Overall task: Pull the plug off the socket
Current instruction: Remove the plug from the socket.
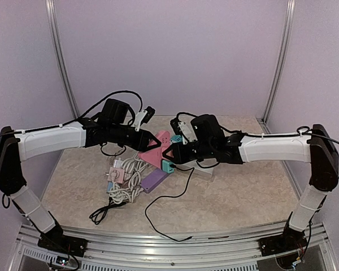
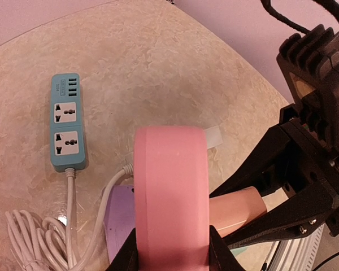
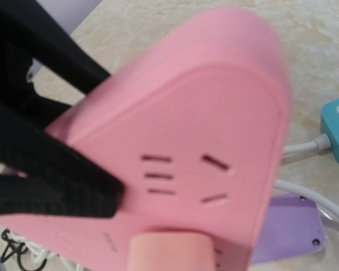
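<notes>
A pink socket block (image 1: 156, 148) is held above the table between both arms. My left gripper (image 1: 146, 141) is shut on its sides; in the left wrist view its edge (image 2: 169, 192) stands up between my black fingers (image 2: 124, 257). A peach plug (image 2: 237, 209) sits in the block's face. My right gripper (image 1: 170, 151) is shut on this plug, one black finger above it and one below. In the right wrist view the block's slotted face (image 3: 203, 158) fills the frame and the plug (image 3: 172, 251) is seated at the bottom edge.
On the table below lie a teal power strip (image 2: 66, 121), a purple strip (image 1: 153, 179) and coiled white cables (image 1: 127, 180). A loose black cable (image 1: 158, 217) runs toward the near edge. Purple walls enclose the back and sides.
</notes>
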`<state>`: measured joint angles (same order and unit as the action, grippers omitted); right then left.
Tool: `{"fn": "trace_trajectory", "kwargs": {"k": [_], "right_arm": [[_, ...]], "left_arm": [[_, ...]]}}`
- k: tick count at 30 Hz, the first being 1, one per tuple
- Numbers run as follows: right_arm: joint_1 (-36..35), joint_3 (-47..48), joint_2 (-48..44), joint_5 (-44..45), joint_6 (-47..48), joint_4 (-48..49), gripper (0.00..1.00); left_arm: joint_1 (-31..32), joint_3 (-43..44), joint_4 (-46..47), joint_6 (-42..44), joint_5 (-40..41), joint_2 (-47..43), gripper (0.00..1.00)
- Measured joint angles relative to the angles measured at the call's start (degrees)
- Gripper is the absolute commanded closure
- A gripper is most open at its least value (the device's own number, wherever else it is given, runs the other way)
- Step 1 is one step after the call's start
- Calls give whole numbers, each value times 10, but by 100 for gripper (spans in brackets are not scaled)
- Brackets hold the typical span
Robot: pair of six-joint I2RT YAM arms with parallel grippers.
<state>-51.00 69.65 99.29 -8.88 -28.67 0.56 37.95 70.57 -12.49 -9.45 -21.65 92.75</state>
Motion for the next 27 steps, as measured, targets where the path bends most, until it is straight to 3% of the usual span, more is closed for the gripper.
{"fn": "trace_trajectory", "kwargs": {"k": [13,27], "right_arm": [[8,-10,0,-22,3,21,100],[-42,66,13,138,-40,-86,100]], "left_arm": [[0,0,0,-5,3,0,100],[-2,14,-6,-3,17,1,100]]}}
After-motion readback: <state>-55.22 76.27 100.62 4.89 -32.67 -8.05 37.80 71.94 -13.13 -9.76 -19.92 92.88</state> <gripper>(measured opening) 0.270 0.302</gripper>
